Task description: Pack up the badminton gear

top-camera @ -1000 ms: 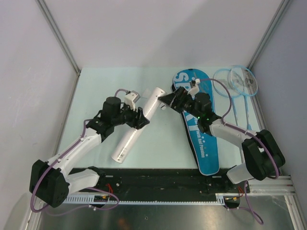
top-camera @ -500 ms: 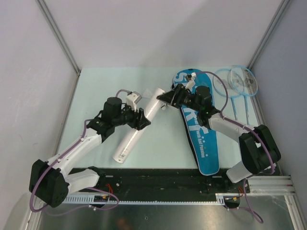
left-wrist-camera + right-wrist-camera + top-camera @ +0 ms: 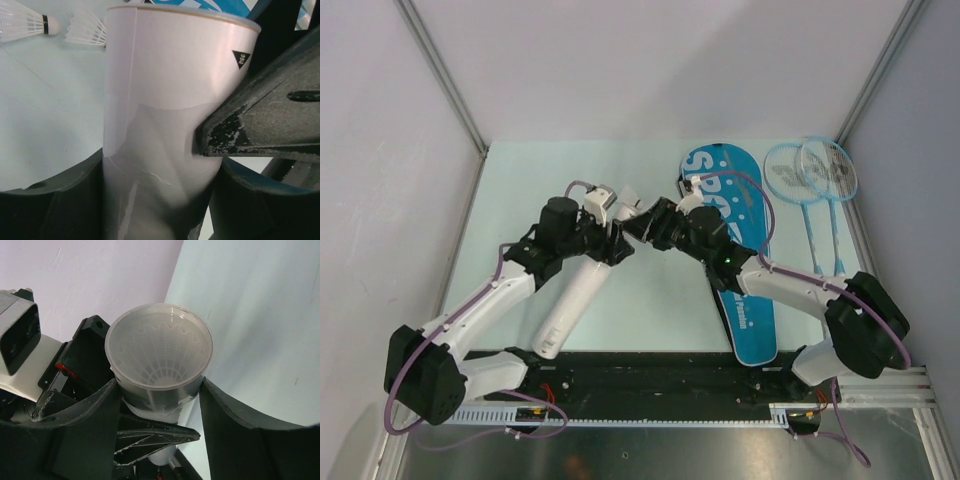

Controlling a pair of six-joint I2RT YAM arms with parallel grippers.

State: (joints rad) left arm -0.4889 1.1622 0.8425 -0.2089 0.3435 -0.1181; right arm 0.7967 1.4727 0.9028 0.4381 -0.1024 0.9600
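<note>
White tube held between both grippers over table (image 3: 520, 190)
Tube (image 3: 570, 300) slants up from the near edge; left gripper (image 3: 612, 243) clamped round its upper body; right gripper (image 3: 638, 226) closed on its mouth, a shuttlecock (image 3: 160, 357) apparently inside; two loose shuttlecocks (image 3: 30, 22) just beyond; blue bag (image 3: 748, 300) flat at right; two rackets (image 3: 815, 175) in far right corner

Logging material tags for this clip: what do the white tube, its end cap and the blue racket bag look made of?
The white tube looks like coated cardboard: smooth sheen, tan edge at the rim. The end cap looks translucent plastic: a white lattice shows through. The blue racket bag is probably synthetic fabric with printed lettering and black edging; weave not visible.
</note>
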